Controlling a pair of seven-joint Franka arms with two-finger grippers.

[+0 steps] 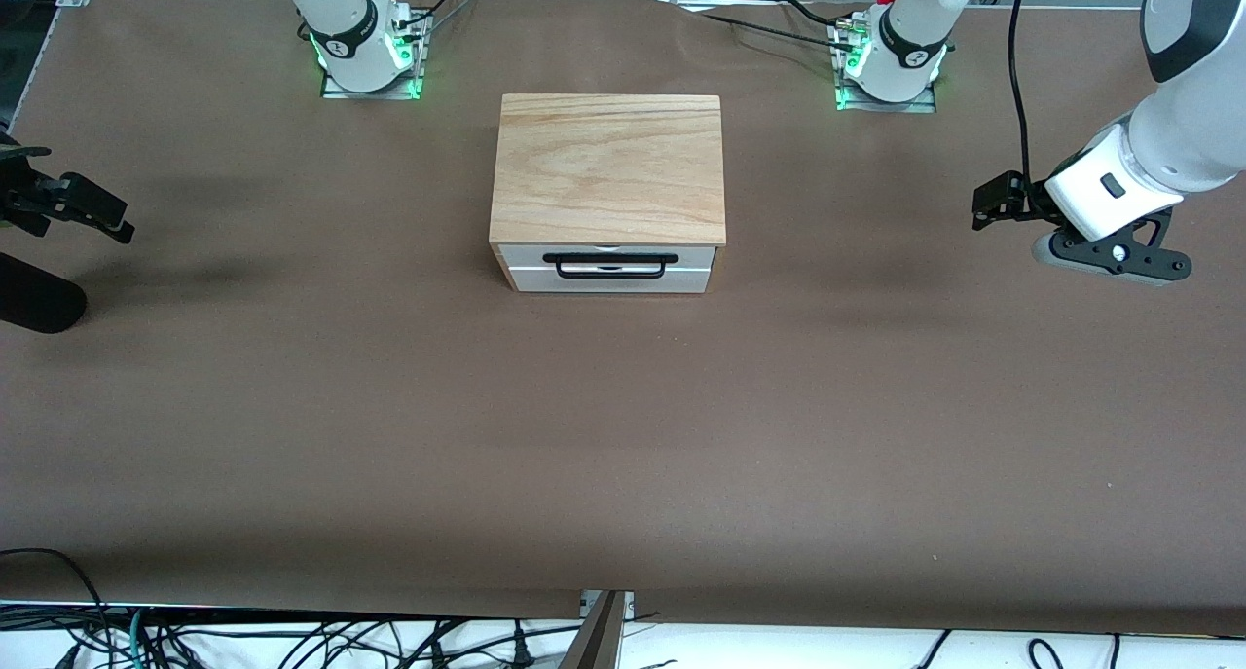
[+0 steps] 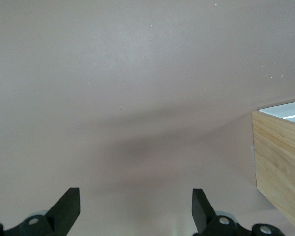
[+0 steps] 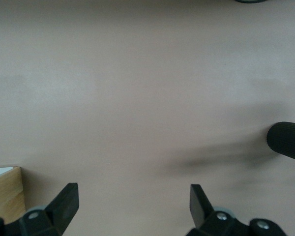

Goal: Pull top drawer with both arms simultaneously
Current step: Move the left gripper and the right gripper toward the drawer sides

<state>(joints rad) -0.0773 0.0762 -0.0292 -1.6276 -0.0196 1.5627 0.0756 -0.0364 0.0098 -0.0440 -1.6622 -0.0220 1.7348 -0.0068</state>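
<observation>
Waiting wide-fingered: left gripper (image 1: 983, 204) at 3 o'clock, right gripper (image 1: 97, 211) at 9, both over bare table (image 1: 623, 435). Top drawer (image 1: 608, 268) shut, table centre, facing 6. Approach its black bar handle (image 1: 610, 265) together, one per end, pull evenly.

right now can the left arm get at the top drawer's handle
Probably yes. The left gripper hangs open over bare table toward its own end, well apart from the top drawer, which is shut. Nothing lies between them, and the black handle faces open table.
</observation>
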